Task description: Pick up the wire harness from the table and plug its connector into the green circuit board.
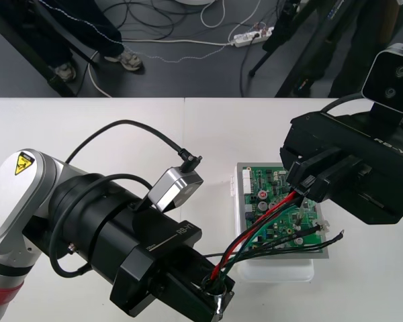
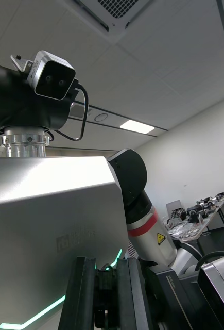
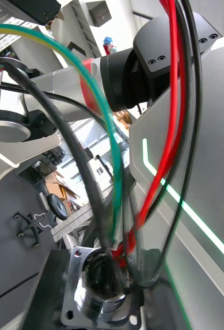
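Front view: the wire harness (image 1: 269,225) is off the surface (image 1: 208,134), strung between the two arms. The left end effector (image 1: 213,296), reaching in from the near left, is clenched on the harness's round metal socket (image 3: 99,281). In the left wrist view the socket's flange sits just in front of the camera, with red, green and black wires rising out of it. Those wires run up and to the right, across the near half of the green circuit board (image 1: 265,181).

The right end effector (image 1: 305,190) comes in from the right and hangs over the board's right part. It is clamped on the other end of the harness. In the right wrist view its two fingers (image 2: 83,294) stand close together with the small black plug (image 2: 105,296) pinched between them.

The board lies on its white base (image 1: 282,270), right of centre on the surface. I cannot tell whether the plug touches the board.
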`<action>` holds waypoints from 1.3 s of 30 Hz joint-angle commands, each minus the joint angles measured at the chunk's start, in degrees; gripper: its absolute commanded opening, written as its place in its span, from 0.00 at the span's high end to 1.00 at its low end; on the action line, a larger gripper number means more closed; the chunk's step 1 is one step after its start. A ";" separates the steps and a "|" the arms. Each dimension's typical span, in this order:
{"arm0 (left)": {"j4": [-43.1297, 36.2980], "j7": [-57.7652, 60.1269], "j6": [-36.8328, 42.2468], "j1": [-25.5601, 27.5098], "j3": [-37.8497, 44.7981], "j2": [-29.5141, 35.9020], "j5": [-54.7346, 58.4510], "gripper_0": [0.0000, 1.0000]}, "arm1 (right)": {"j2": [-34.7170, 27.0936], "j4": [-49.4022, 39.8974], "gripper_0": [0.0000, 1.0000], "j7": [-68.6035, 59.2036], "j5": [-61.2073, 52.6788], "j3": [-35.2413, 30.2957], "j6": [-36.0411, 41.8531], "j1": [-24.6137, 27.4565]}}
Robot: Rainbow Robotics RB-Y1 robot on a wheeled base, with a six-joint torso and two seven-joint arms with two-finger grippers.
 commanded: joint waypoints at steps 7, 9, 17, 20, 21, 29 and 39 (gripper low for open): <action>0.55 -2.08 1.60 0.02 0.88 -1.36 -1.34 0.00 | -1.43 -0.43 1.00 0.54 -1.15 0.27 -0.31 0.38; 0.55 -2.69 1.60 0.02 1.75 -1.36 -2.13 0.00 | -1.52 -0.34 1.00 0.54 -1.15 0.27 -0.31 0.47; 0.55 -7.09 1.78 -0.15 5.53 -1.36 -5.82 0.00 | -3.80 -0.34 1.00 0.63 -1.50 0.27 -0.31 1.79; 0.55 -9.73 2.40 -0.15 8.52 -1.36 -7.76 0.00 | -4.59 -0.34 1.00 0.63 -1.41 0.27 -0.31 1.97; 0.55 -10.52 2.75 -0.15 9.49 -1.36 -8.20 0.00 | -4.68 -0.34 1.00 0.63 -1.41 0.18 -0.31 2.05; 0.46 -12.27 5.82 -0.07 16.78 -1.36 -9.16 0.00 | -5.65 -0.34 1.00 0.63 0.87 -2.98 -0.31 3.28; 0.46 -13.86 9.95 0.02 23.11 -0.66 -9.25 0.00 | -7.14 -0.87 1.00 1.07 2.89 -8.25 1.63 4.87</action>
